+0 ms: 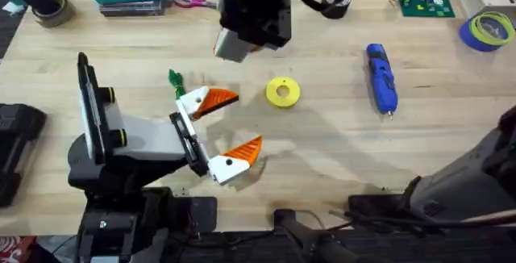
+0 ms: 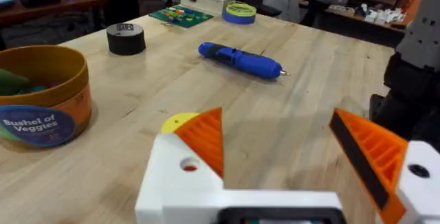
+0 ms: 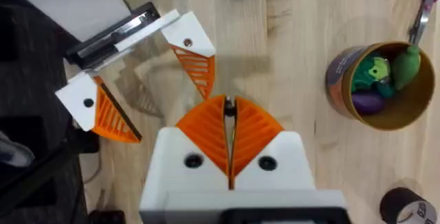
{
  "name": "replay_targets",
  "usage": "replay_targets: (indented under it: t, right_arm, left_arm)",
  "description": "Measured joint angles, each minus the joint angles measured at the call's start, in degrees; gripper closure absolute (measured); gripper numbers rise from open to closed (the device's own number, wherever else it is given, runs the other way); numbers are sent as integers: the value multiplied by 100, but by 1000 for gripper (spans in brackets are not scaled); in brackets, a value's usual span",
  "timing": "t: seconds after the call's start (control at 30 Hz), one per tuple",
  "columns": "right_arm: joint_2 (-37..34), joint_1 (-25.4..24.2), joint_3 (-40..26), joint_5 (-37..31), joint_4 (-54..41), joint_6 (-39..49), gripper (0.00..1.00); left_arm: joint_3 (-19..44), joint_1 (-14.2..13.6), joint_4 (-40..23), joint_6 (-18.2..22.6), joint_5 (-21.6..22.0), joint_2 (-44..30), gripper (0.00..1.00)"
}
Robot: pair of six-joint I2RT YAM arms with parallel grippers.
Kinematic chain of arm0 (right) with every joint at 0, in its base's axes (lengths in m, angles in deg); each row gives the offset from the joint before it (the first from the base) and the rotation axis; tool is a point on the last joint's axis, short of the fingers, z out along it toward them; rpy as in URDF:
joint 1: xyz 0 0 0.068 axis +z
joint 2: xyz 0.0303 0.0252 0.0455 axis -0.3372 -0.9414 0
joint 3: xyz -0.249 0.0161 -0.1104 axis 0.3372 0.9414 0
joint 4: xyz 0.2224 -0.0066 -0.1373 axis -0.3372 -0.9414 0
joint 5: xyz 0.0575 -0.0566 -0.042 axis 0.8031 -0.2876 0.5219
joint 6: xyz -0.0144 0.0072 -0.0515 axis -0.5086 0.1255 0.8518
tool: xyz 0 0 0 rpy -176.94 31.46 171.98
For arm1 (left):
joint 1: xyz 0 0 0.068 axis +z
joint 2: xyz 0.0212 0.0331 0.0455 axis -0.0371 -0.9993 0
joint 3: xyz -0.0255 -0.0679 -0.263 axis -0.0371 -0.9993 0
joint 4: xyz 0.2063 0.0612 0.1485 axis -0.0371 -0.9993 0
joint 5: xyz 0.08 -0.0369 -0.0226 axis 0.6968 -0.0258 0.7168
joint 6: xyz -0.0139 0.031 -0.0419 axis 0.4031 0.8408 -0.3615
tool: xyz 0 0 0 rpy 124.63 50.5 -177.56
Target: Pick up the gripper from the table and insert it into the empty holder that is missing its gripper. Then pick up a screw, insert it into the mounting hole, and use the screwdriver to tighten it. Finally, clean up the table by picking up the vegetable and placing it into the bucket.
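Both orange ribbed plastic wedge fingertips (image 1: 219,98) are seated on the white plastic finger blocks (image 1: 228,166) of the left gripper (image 1: 242,123), which lies low over the pale wooden table (image 1: 322,158) with its fingers spread wide apart and nothing between them; no block is seen lacking a tip, so the insertion step is judged complete. Each block shows a round mounting hole (image 2: 188,163); whether a screw sits in it cannot be told. Just beside the far block lies the slim green toy vegetable (image 1: 173,79), on the table and outside the round orange-brown tub (image 3: 381,80), which stands near and already holds other toy vegetables. A small yellow disc (image 1: 282,91) rests close to the tips; the blue pen-shaped electric screwdriver (image 1: 381,77) lies well apart, untouched. The right gripper (image 3: 229,110) hangs above the left claw, pads pressed together with a small dark screw held between their tips. Step in hand, as judged: bringing the held screw to the mounting hole. Next move calls for the right arm to put the held screw precisely into the mounting hole
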Motion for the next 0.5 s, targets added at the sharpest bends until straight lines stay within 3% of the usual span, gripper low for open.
replay_targets:
  t: [0.5]
  right_arm:
    - [-292,25,0,402,81,142,996]
  left_arm:
    - [0,0,0,1,0,2,58]
